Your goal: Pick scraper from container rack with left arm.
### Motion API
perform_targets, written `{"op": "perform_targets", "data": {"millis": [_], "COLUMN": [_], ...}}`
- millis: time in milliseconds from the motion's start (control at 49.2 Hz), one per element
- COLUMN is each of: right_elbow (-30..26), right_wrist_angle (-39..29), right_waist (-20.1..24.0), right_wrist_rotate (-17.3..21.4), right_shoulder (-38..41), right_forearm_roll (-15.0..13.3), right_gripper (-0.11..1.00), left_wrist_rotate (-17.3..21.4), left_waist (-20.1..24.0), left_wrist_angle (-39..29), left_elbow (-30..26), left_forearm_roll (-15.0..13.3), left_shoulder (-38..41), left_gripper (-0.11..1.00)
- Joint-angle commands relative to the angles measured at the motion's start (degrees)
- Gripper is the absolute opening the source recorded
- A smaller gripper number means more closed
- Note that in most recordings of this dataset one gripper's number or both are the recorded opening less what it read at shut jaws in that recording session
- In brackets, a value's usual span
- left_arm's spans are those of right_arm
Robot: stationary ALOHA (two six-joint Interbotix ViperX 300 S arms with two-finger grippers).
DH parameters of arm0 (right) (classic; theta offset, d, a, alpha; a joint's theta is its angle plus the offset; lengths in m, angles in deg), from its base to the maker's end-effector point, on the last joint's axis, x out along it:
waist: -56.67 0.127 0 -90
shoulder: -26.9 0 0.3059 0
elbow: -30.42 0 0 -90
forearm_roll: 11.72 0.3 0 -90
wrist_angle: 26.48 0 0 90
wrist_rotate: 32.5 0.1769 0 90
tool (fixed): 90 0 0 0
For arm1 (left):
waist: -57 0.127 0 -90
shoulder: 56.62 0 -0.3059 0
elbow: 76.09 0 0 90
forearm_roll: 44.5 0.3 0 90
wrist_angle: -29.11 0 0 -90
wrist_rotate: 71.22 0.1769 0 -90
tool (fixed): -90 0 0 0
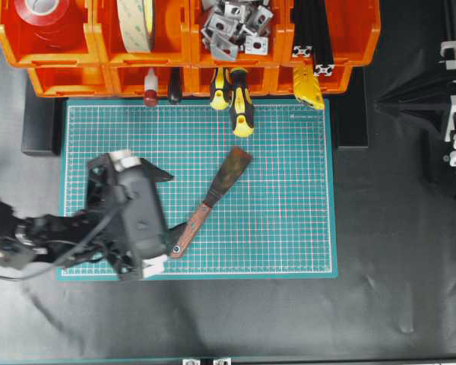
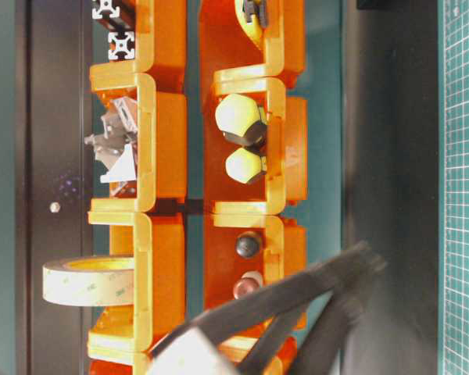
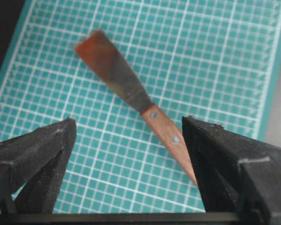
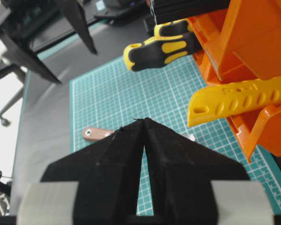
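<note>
The container rack (image 1: 190,72) ran along the far edge of the green mat (image 1: 289,228), wider than it, w/ yellow-black screwdrivers (image 1: 239,103) poking out onto the mat's top edge. Left arm (image 1: 30,232) reached in over the mat's near-left corner; left gripper (image 3: 129,150) was spread wide, nothing between the fingers (image 3: 37,154). Scraper (image 1: 209,204) lay flat & diagonal mid-mat, already outside the rack, handle end just beside the gripper, blade toward the rack. Right gripper (image 4: 144,136) was pinched together, empty. Judged: scraper was out of the rack & ungrasped; only drawing the left arm back was left.
</note>
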Motion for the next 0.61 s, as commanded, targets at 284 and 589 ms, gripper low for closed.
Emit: {"op": "perform_targets", "data": {"millis": [284,589], "right_elbow": [-1.7,-1.8], "right_wrist_angle": [-0.5,-0.4], "right_waist": [0.1,0.1], "right_wrist_rotate": [-0.3,-0.4], "right_shoulder": [-1.4,-1.9], "right_forearm_roll": [-1.8,-1.9], "right_gripper": [0.01,0.01], "left_wrist_rotate": [0.5,7.3], "left_waist": [-3.4,-3.4], "left_wrist_angle": [5.9,7.7], "left_elbow": [12.5,19.8], "left_forearm_roll": [0.4,0.4], "left_shoulder": [-26.3,-46.0], "left_gripper": [0.87,0.87]}}
